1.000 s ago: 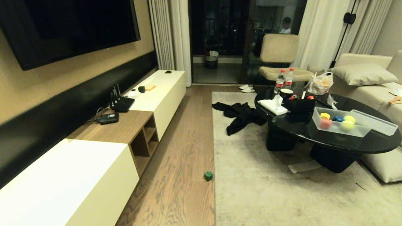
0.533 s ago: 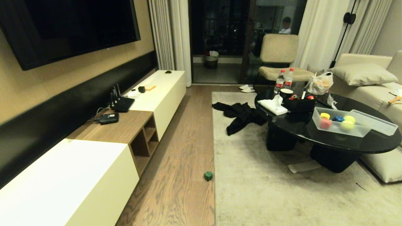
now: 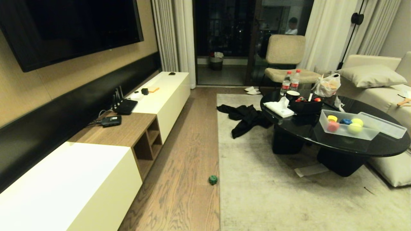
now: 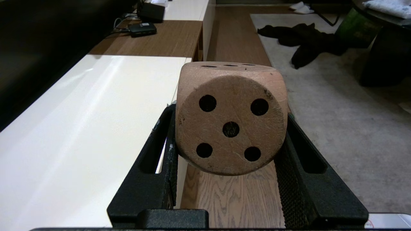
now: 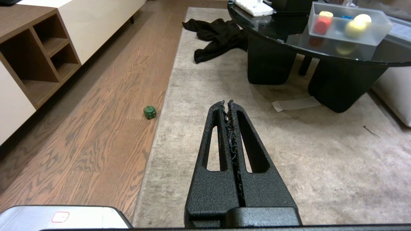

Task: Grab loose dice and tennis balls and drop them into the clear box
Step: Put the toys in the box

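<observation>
Between the two black textured fingers of the left gripper (image 4: 229,141), a tan soft-looking die with dark round pips (image 4: 231,117) is clamped, its five-pip face toward the wrist camera. The jaws stand about half apart, each pressed against one side of the die. The gripper is held over the wooden floor beside a long white cabinet (image 4: 80,128).

The right gripper (image 5: 227,107) is clenched on nothing, fingertips meeting, and hangs over the pale grey rug (image 5: 257,144). Neither arm appears in the head view.

One green die with pale pips (image 3: 213,179) lies loose on the wooden floor, just beside the rug's edge.

The translucent whitish rectangular plastic box (image 3: 346,133) sits on the black glossy oval table (image 3: 379,147), uncovered. Inside it lie a red die (image 3: 332,126), a yellow die (image 3: 332,118), a blue die (image 3: 345,121) and two yellow-green fuzzy tennis balls (image 3: 354,128). The matching flat lid (image 3: 383,125) leans against the box's right end.
</observation>
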### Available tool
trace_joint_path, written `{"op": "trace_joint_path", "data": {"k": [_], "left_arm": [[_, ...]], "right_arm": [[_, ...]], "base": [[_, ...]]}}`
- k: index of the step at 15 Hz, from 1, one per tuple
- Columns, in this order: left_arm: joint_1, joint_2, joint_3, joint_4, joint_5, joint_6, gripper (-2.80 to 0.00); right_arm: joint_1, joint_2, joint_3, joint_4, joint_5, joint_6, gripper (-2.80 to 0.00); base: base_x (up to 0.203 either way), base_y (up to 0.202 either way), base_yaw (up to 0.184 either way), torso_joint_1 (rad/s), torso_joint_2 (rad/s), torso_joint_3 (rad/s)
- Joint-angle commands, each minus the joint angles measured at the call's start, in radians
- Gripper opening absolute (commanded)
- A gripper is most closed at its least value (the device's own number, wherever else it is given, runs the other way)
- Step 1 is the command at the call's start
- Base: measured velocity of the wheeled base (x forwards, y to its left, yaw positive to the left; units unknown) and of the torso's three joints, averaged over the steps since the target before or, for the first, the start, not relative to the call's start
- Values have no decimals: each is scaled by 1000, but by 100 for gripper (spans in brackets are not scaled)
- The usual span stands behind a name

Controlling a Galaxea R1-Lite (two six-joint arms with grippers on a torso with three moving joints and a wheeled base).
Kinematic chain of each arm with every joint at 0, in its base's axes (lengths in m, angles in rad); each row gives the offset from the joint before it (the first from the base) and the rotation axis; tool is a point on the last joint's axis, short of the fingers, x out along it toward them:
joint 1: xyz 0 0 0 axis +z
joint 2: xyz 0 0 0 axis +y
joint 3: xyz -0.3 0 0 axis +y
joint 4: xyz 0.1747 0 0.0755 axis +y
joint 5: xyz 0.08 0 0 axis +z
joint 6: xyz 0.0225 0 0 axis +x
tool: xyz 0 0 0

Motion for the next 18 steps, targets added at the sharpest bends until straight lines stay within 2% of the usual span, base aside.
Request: {"op": "trace_joint_path", "data": {"k": [1,18], "left_arm": [[0,-1,0,0,0,0,-280],[0,-1,0,0,0,-2,-280]], "right_arm": [[1,1,-1,0,0,-1,-280],[0,1,-1,0,-2,21,-280]], "base": [[0,0,0,0,0,0],[0,0,0,0,0,0]]}}
